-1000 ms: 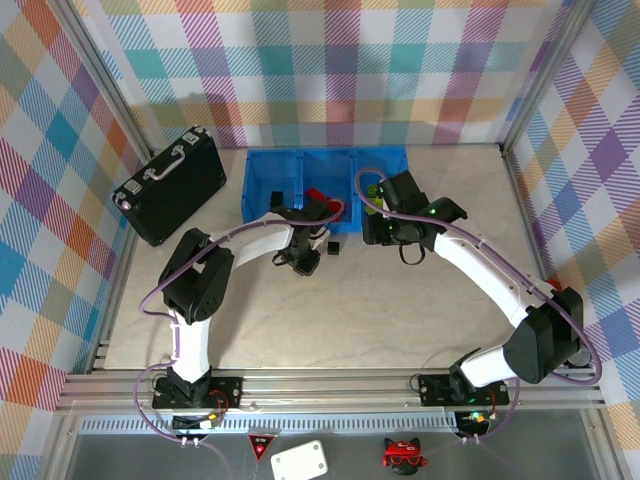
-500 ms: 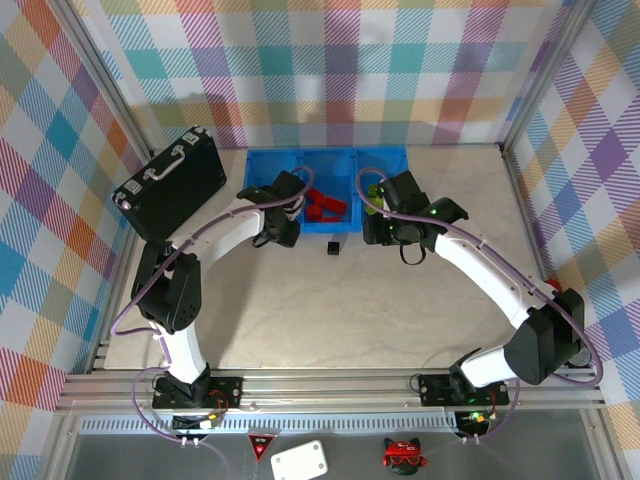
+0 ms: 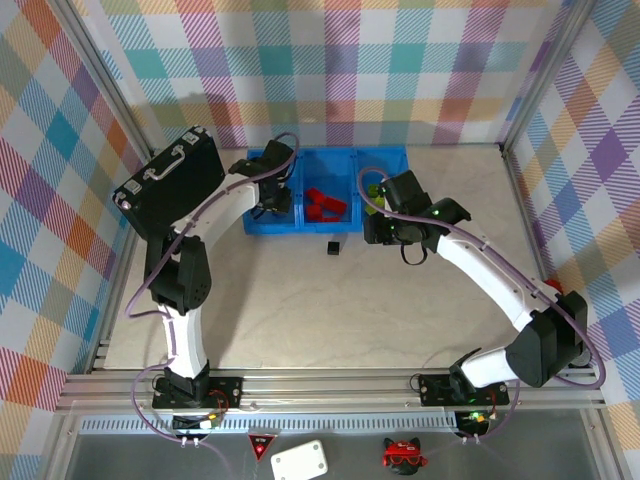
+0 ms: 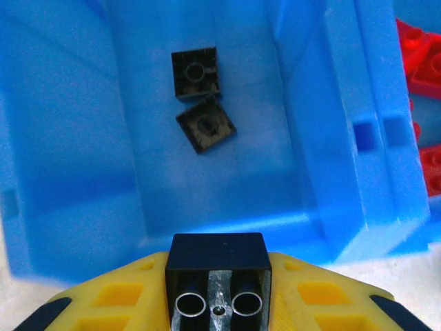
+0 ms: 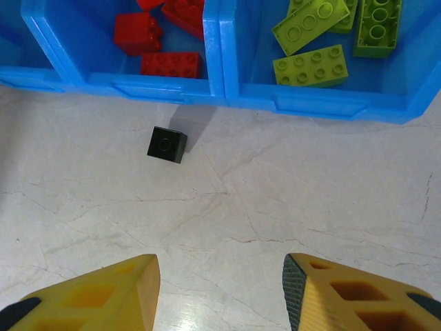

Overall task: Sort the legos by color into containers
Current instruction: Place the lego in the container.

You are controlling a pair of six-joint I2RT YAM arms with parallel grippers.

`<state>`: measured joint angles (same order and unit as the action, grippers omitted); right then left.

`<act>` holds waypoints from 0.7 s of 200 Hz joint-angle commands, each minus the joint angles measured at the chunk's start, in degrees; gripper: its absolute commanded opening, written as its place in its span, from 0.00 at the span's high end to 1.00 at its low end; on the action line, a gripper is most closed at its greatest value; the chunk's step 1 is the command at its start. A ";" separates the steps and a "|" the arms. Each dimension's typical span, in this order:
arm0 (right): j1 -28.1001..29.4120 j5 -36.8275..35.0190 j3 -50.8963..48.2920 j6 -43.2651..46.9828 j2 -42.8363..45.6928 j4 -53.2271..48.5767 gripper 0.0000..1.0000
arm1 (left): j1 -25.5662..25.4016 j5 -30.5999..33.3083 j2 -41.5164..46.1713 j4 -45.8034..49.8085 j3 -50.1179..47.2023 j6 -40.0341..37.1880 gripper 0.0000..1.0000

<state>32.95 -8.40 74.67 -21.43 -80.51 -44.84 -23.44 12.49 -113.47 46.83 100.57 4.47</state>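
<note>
Left wrist view shows the left hand (image 4: pixel 217 279) clenched on a black cube (image 4: pixel 218 254) just above the left compartment of the blue tray (image 4: pixel 331 103), where two other black cubes (image 4: pixel 205 124) already lie. Right wrist view shows the red bricks (image 5: pixel 171 64) in the middle compartment, the lime-green bricks (image 5: pixel 310 65) in the right one, and the right hand (image 5: pixel 220 286) released and holding nothing above the table (image 5: pixel 289 207). I judge the sorting nearly done: the held cube is not yet dropped, and one last black cube (image 5: pixel 167 145) stands on the table just near of the tray.
</note>
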 commanded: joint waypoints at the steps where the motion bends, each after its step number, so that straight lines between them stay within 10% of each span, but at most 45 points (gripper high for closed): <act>1: -0.34 -0.73 -0.75 0.46 1.56 -1.74 0.48 | 2.20 -3.33 -2.39 2.09 3.10 2.27 0.66; 140: -0.33 1.39 -1.03 -0.26 -0.49 -0.47 0.48 | 6.65 -24.59 -12.32 -1.19 5.26 9.33 0.59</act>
<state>32.95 -8.32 74.54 -21.45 -80.31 -45.15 -17.34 -8.43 -124.49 46.35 104.95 12.58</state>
